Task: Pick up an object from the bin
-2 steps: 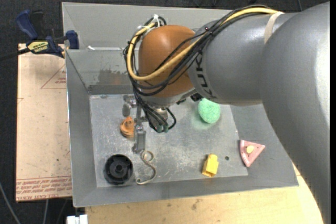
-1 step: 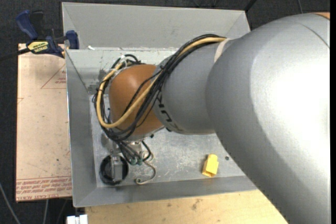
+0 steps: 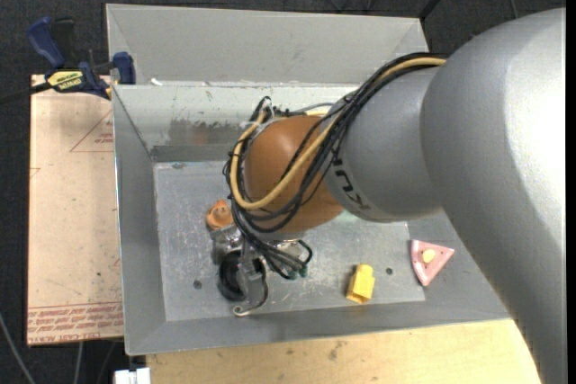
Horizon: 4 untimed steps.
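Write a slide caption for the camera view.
KUKA arm's gripper low in the grey bin, beside a small orange thing; yellow block and pink triangle lie apart.

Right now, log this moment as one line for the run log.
gripper: down in bin, lower left of view | nearest: small orange thing | apart, to the view's right: yellow block, pink triangle

The arm (image 3: 504,130) comes in from the right of the frame, its orange cover (image 3: 283,166) and looped cables (image 3: 241,159) over the middle of the grey bin (image 3: 135,193). The hand (image 3: 239,281) sits low over the bin floor, lower left of centre. A small orange piece (image 3: 219,214) lies just above it. A yellow block (image 3: 360,282) lies to its right, and a pink triangle (image 3: 430,260) with a yellow spot lies farther right, well apart.
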{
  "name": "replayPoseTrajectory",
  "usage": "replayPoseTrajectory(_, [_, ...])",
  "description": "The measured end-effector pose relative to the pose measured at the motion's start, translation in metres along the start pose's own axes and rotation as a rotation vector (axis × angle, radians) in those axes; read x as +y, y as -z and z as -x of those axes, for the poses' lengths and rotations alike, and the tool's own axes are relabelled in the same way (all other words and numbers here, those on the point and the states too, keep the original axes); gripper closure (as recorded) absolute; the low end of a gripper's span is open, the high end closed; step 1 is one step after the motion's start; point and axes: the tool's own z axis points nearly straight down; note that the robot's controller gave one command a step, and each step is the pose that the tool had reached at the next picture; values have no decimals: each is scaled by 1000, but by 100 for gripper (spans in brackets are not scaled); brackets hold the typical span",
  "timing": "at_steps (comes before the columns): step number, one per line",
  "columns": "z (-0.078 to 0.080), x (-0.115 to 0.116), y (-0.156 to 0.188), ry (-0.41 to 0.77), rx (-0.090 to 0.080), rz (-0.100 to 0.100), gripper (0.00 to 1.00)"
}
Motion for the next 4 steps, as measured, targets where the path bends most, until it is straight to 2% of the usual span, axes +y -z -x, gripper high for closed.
replayPoseTrajectory(1, [0, 0, 0, 0, 0, 1, 100])
replayPoseTrajectory(2, [14, 5, 34, 0, 9, 0, 100])
replayPoseTrajectory(4, [5, -43, 93, -8, 9, -1, 100])
